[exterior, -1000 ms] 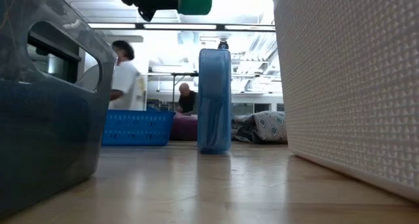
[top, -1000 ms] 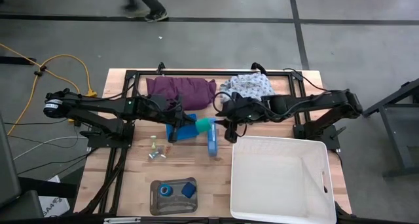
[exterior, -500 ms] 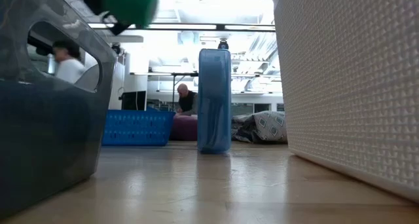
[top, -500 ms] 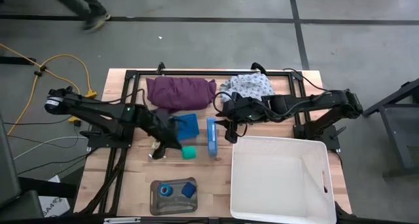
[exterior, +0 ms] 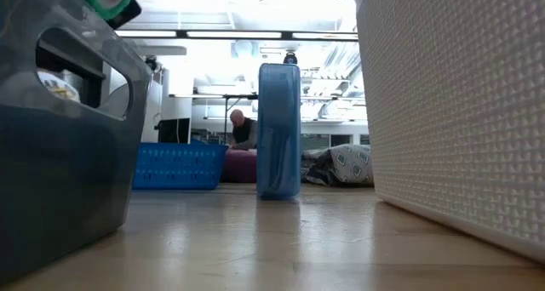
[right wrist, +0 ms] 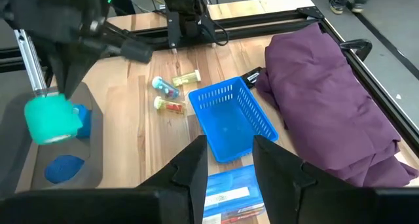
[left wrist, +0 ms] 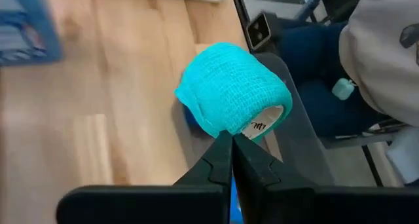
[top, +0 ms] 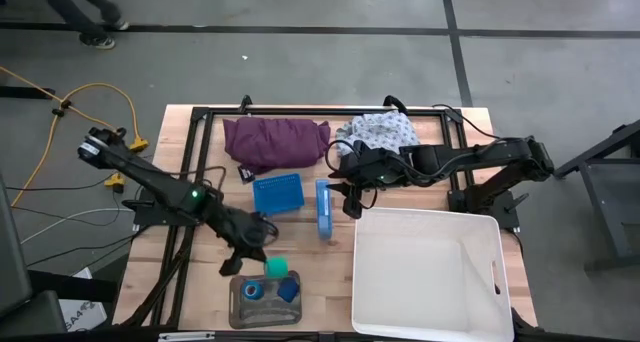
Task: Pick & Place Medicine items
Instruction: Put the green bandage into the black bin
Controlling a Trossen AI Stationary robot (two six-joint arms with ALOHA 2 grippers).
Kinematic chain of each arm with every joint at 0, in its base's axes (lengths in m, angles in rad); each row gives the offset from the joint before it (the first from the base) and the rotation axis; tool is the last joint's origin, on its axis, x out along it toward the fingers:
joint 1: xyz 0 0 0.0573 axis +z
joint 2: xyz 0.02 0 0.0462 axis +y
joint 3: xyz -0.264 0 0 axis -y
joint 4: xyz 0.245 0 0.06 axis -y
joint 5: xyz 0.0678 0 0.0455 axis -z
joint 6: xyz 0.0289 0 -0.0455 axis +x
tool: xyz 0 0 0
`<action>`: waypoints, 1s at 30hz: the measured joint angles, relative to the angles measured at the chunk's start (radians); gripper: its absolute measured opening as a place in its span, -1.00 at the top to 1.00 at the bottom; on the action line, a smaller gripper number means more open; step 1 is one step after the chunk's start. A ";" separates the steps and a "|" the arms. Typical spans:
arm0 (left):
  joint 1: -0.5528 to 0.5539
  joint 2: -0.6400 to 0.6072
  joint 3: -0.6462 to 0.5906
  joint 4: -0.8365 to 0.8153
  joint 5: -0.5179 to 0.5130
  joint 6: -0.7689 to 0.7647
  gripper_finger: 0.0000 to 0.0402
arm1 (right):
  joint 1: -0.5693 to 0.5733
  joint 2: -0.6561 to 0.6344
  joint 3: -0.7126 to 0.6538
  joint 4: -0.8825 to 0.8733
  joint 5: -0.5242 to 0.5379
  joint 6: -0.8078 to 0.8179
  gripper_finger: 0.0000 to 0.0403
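My left gripper (top: 266,260) is shut on the green roll (left wrist: 232,90), which hangs just over the far rim of the grey tray (top: 240,307) near the table's front. The tray holds a blue roll (top: 254,290) and a small blue block (top: 289,288). Three pale vials (right wrist: 171,91) lie on the wood beside the blue basket (top: 277,194). My right gripper (top: 351,204) stands open above the upright blue box (exterior: 279,129), touching nothing. My left gripper pinches the green roll between its two shut fingers at the roll's rim (left wrist: 229,133), next to its open end (left wrist: 267,121). The fingers slant down toward the table's near edge. The roll is lifted clear, its axis roughly level.
A large white bin (top: 425,272) fills the front right. A purple cloth (top: 275,140) and a patterned cloth (top: 378,132) lie along the far edge. Black frame rails run along the table's sides. Bare wood lies between the tray and the bin.
My left gripper has swung with the green roll from beside my right gripper, over the blue basket, toward the table's near edge and down to the grey tray, turning as it went. It has stayed shut on the roll.
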 joint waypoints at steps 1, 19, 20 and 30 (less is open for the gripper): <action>-0.014 0.021 0.000 0.014 0.000 -0.011 1.00 | 0.000 0.000 0.000 0.000 0.000 0.000 0.46; -0.090 0.185 0.000 0.122 0.122 -0.196 1.00 | 0.000 0.000 0.000 0.003 0.000 0.000 0.46; -0.090 0.185 0.000 0.134 0.137 -0.197 1.00 | 0.000 0.000 0.000 0.004 0.000 -0.001 0.46; -0.115 0.230 0.000 0.132 0.212 -0.275 1.00 | 0.000 0.000 0.000 -0.003 0.000 -0.003 0.46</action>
